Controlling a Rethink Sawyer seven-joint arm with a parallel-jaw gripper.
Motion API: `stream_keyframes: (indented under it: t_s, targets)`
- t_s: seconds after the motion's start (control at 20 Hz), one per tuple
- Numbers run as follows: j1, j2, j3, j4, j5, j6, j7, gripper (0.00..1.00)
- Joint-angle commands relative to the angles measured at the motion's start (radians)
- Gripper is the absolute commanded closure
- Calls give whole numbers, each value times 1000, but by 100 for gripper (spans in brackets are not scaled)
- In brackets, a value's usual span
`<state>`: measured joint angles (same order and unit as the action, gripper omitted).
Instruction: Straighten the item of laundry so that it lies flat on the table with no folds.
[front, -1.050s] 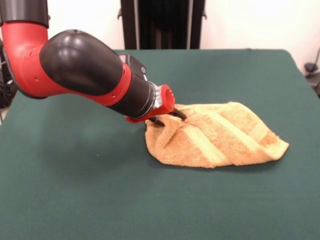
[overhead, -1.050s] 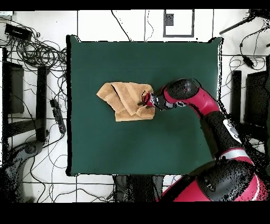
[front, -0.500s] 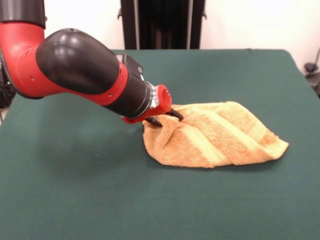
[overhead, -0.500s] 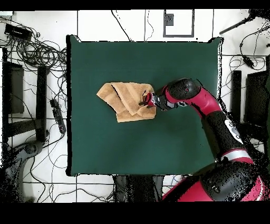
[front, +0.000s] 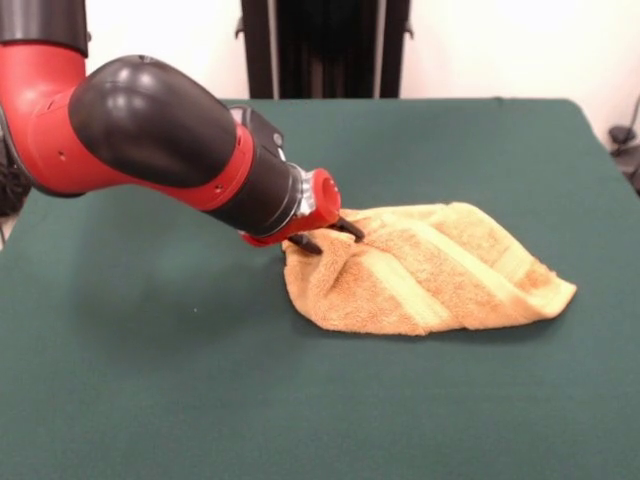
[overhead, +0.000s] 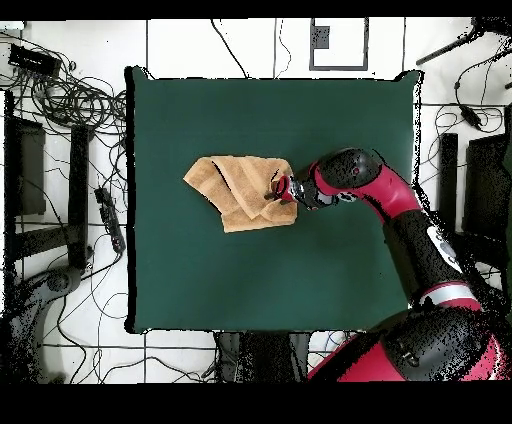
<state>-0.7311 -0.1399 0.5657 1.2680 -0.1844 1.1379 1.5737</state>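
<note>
One towel (front: 430, 268) folded on table (front: 150, 400) | gripper (front: 326, 236) at its left edge | fingers spread, straddling cloth

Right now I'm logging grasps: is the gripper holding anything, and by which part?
It cannot be told. The gripper is at the towel, at its bunched edge nearest the arm, but whether the jaws are pinching the cloth isn't visible.

The green desk (front: 150, 400) lies bare on every side of the rumpled orange towel (front: 430, 270); wide open felt runs to all four edges in the overhead view; the only obstacle on the surface is the towel's raised folds; the arm (front: 150, 135) slants low over the desk beside the towel, end effector (front: 325, 236) at its edge
</note>
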Motion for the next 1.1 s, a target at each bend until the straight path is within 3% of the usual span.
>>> stream_keyframes:
  t_s: [0.05, 1.1]
  targets:
    - [-14, 6, 4, -80, -153, -17, -298, 0]
    - [-28, -46, 16, -163, -275, 103, -376, 0]
